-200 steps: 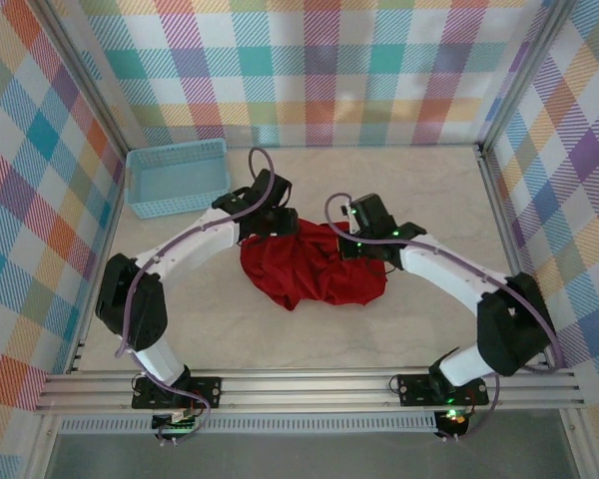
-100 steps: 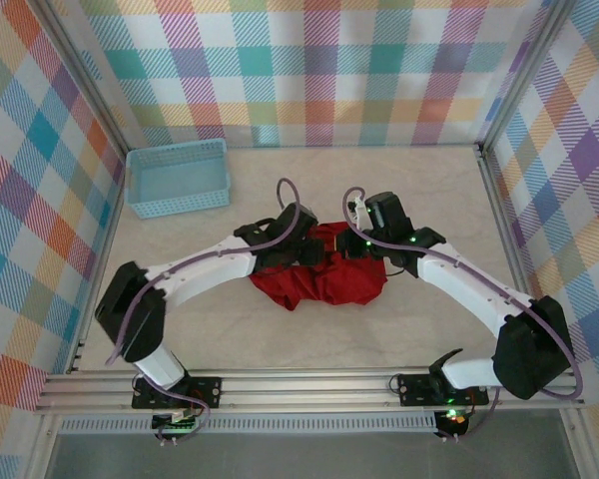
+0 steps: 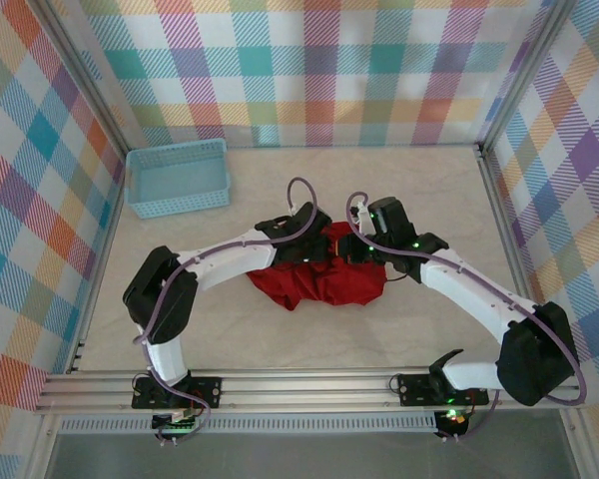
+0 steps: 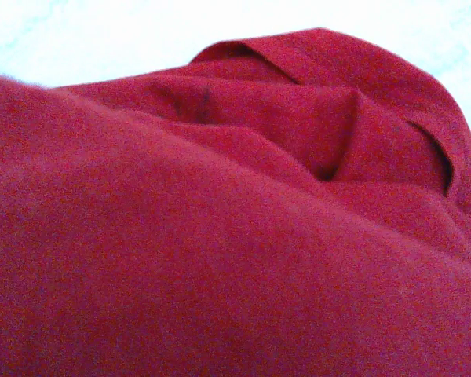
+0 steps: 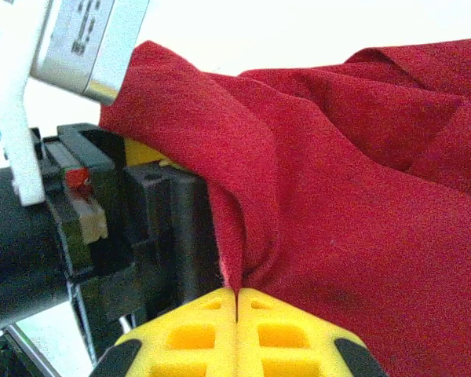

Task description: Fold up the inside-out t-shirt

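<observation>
The inside-out t-shirt [image 3: 319, 284] is a crumpled red heap in the middle of the table. My right gripper [image 3: 352, 249] is at its far edge, and its yellow fingers [image 5: 290, 330] are shut on a pinched fold of the red cloth [image 5: 361, 196]. My left gripper [image 3: 314, 249] reaches in from the left, right beside the right one. Red cloth [image 4: 235, 236] drapes over the left wrist camera, so the left fingers are hidden. In the right wrist view the left gripper's black body [image 5: 149, 228] sits close by, with the shirt draped over it.
A light-blue basket [image 3: 178, 178] stands at the far left of the table, apart from the shirt. Checkered walls enclose the table on three sides. Bare tabletop lies in front of the shirt and to its right.
My left arm has swung right across the shirt's far edge until its gripper sits beside the right one. The shirt is about as wide as before.
</observation>
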Robot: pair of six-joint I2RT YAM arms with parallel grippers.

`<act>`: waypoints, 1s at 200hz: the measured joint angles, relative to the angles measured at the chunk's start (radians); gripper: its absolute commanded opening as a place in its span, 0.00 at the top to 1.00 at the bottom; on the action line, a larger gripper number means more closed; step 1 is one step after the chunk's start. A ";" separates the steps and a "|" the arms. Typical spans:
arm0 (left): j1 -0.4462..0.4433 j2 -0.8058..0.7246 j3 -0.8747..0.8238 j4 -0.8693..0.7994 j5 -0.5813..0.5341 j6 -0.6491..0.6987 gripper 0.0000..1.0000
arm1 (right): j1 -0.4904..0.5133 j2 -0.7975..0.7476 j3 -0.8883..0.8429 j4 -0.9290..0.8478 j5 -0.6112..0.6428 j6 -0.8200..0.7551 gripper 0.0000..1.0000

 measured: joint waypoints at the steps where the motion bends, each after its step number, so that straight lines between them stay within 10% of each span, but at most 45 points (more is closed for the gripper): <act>1: 0.000 0.001 0.001 0.000 0.000 -0.001 0.65 | 0.000 0.000 0.000 0.000 0.000 0.000 1.00; 44: 0.006 0.026 0.027 -0.004 -0.025 -0.003 1.00 | -0.002 -0.006 -0.014 -0.001 0.031 0.000 1.00; 148: -0.087 -0.499 -0.503 0.261 0.078 0.017 1.00 | -0.155 0.118 0.035 -0.069 0.039 0.023 1.00; 200: -0.086 -0.531 -0.639 0.369 0.137 -0.008 1.00 | -0.053 -0.005 0.004 -0.116 0.128 -0.102 0.68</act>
